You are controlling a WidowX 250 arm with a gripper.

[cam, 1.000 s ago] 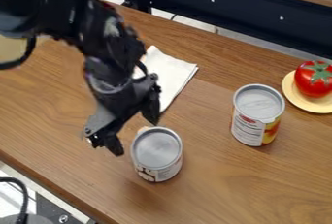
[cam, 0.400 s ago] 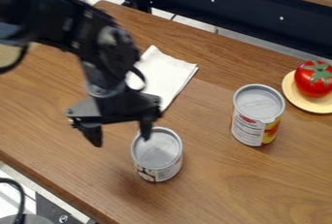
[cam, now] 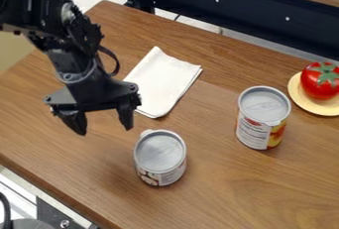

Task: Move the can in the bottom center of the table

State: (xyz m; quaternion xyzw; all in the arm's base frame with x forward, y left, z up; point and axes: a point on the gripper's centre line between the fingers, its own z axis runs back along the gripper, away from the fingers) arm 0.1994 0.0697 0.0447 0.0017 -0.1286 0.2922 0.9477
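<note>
Over the left part of the wooden table (cam: 218, 193), the claw (cam: 104, 128) hangs with its two fingers spread apart, and the near can (cam: 160, 157) stands upright on the tabletop, to the claw's right and a little nearer. Just to the claw's far right lies a folded white napkin (cam: 162, 82); well to the right stand a second can (cam: 263, 116) and, beyond it, a red tomato (cam: 321, 82) on a pale yellow plate (cam: 308, 105).
</note>
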